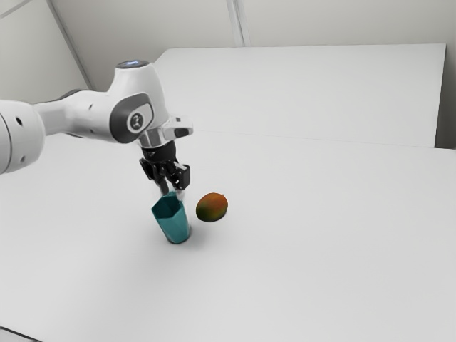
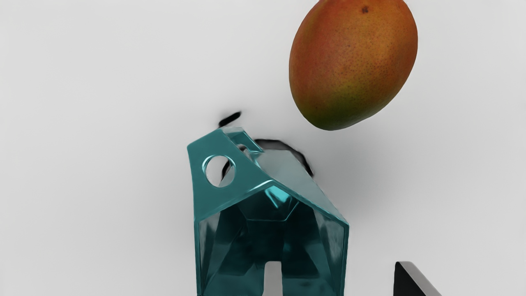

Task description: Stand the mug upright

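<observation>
The teal, faceted mug (image 1: 175, 222) has its mouth facing up and its base low at the table; whether it leans slightly I cannot tell. Right at its rim, on the far side, is the gripper (image 1: 172, 192), pointing down. In the wrist view the mug (image 2: 230, 197) shows its open mouth and a handle with a round hole. There the gripper (image 2: 343, 279) is open, its fingers wide apart: one overlaps the mouth, the other stands outside the mug wall. How deep the first finger reaches is unclear.
An orange-green mango (image 1: 211, 207) lies on the white table (image 1: 320, 242) close beside the mug, on the exterior view's right of it. It shows in the wrist view as a large mango (image 2: 353, 61), separated from the mug by a small gap.
</observation>
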Robot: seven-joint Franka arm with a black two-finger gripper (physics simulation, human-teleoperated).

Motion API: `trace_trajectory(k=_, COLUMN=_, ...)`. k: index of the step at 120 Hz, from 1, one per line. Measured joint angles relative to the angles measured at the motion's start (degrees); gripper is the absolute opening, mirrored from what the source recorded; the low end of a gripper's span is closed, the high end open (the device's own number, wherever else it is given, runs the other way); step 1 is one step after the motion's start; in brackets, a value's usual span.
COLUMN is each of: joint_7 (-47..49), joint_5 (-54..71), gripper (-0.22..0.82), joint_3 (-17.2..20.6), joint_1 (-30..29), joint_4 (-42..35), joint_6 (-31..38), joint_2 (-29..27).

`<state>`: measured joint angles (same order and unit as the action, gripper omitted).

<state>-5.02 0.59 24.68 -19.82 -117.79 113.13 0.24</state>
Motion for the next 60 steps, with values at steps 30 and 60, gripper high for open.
trace_trajectory(k=30, joint_7=-0.4, joint_5=-0.5, gripper=0.49, joint_3=0.2, joint_1=1.2, joint_4=12.0, joint_6=-1.9, joint_2=-0.4)
trace_trajectory(k=60, joint_7=-0.7, joint_5=-0.1, gripper=0.57, joint_3=-8.8, joint_1=11.4, joint_4=24.8, joint_6=-10.9, joint_2=0.0)
